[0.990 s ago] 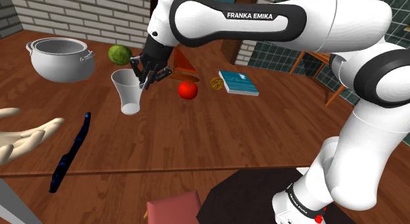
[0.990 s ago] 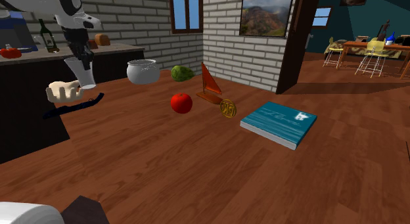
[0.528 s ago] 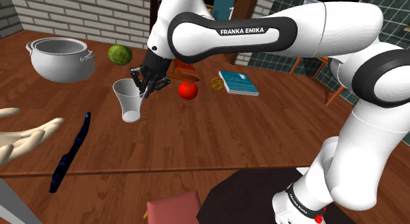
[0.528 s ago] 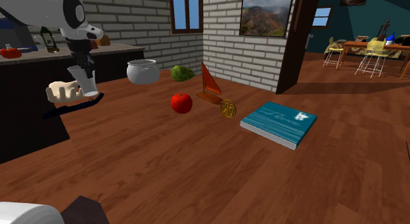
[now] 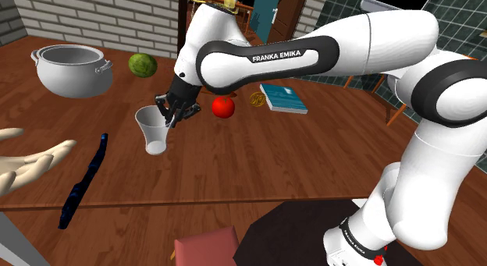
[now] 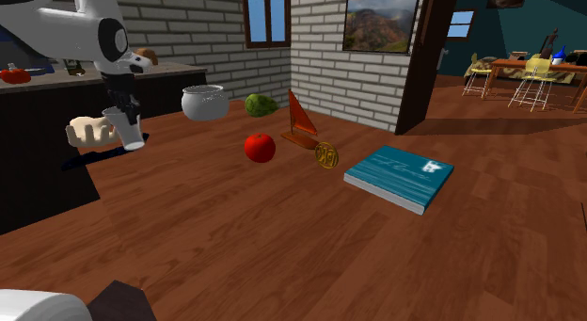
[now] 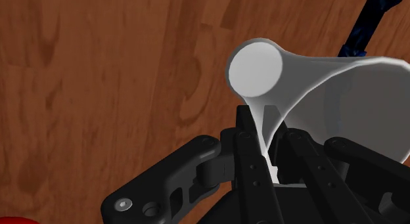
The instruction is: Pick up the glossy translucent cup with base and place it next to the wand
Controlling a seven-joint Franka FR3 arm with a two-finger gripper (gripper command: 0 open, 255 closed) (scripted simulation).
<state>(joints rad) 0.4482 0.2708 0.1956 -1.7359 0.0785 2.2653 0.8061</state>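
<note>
Shoulder view first: the gripper has its black fingers pinched on the rim wall of the pale translucent cup, so it's clamped on that cup, which stands upright above the wooden surface; whether its base touches the wood, I can't tell. The dark blue wand lies nearby toward this view's lower left, apart from the cup. A red apple sits just beyond the arm, a grey pot at the upper left. Over to the second exterior view: the gripper holds the cup at the picture's left, right beside the wand, well apart from the teal book. On the wrist view: the fingers squeeze the cup's thin wall between them, its round base pointing away, with the wand past the cup.
</note>
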